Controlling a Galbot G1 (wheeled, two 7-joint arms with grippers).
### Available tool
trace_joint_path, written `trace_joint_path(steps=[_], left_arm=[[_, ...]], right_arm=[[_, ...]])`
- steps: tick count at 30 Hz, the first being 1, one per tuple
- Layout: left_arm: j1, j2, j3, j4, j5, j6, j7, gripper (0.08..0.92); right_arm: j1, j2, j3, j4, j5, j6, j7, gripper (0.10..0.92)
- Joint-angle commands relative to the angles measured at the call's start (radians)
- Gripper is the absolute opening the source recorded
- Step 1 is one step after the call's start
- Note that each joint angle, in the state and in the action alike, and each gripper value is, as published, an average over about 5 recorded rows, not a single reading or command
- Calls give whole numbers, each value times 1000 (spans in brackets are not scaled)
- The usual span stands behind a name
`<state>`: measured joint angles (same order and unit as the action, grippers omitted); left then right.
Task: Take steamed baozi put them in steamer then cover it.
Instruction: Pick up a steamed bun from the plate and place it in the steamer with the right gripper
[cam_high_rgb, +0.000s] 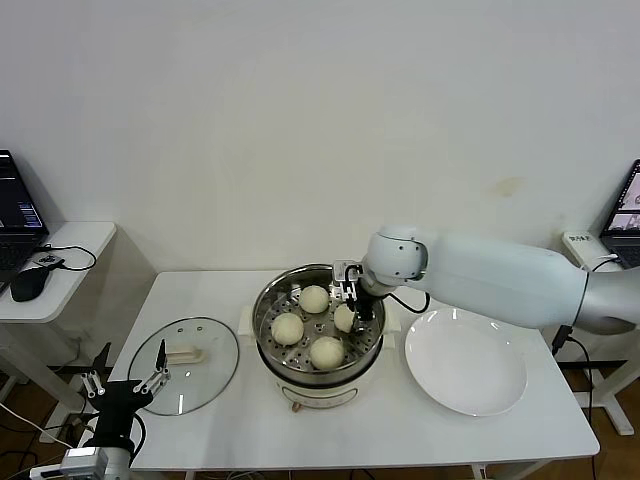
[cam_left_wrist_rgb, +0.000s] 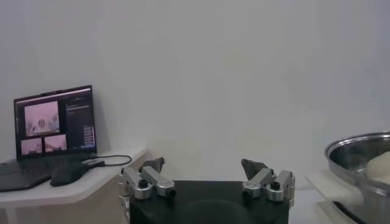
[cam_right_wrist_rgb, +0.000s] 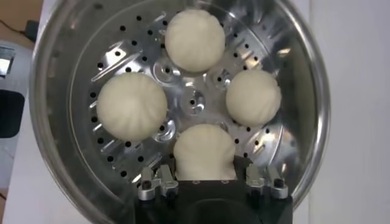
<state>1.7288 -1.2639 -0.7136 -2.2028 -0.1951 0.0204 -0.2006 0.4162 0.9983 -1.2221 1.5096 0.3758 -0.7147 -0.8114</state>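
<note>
Side desk (cam_high_rgb: 60, 245): at the far left of the head view, carrying a laptop (cam_high_rgb: 15, 220) and a black mouse (cam_high_rgb: 28, 284); the left wrist view shows the same laptop (cam_left_wrist_rgb: 53, 128) with its screen lit.
Left gripper (cam_high_rgb: 128, 379): raised beside the table's left front corner, off the table edge, near the lid but not touching it. Its fingers stand wide apart with nothing between them, which the left wrist view (cam_left_wrist_rgb: 206, 171) confirms.
Glass lid (cam_high_rgb: 184, 365): lies flat on the table (cam_high_rgb: 330, 440) to the left of the steamer, cream handle up, apart from the pot.
Steamer (cam_high_rgb: 318, 375): mid-table, uncovered, steel pot on a white base. The perforated tray (cam_right_wrist_rgb: 128, 52) is visible in the right wrist view.
Steamed baozi: all four sit on the tray inside the steamer. In the head view, one at the back (cam_high_rgb: 314, 299), one at the left (cam_high_rgb: 287, 328), one at the front (cam_high_rgb: 327, 352), one at the right (cam_high_rgb: 345, 318) under the gripper.
Right gripper (cam_high_rgb: 353, 303): reaches in over the steamer's right side. In its wrist view (cam_right_wrist_rgb: 207, 178) the fingers bracket the nearest baozi (cam_right_wrist_rgb: 204, 152), which rests on the tray; the pads press it.
White plate (cam_high_rgb: 466, 360): on the table to the right of the steamer, just beside it.
</note>
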Motion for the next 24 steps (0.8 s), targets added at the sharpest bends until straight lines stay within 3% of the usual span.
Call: trace_joint_path(steps=[1,7,13,18,21,24], left_arm=[[1,0,0,-2,1,-1,0,823],[4,-1,-1,-6,1,-1,0,823],[4,1,-3,-7,0,-1,0,823],[1,4,-2,-3,-3,-2,0,823],[-1,7,-2,3,-5,-3,0,823],[-4,9,0,7,-6,-3,1,823]], right_arm=[[-29,17,7,-18,-27,-6,10,596],[-28,4,27,1,-25,-8,12,619],[23,-52,65,56,-6,-6,1,773],[50,-140,127,151,12,7,5,820],[26,-214,181,216,26,19,101,822],[-54,-310,252,293,100,49,302,823]])
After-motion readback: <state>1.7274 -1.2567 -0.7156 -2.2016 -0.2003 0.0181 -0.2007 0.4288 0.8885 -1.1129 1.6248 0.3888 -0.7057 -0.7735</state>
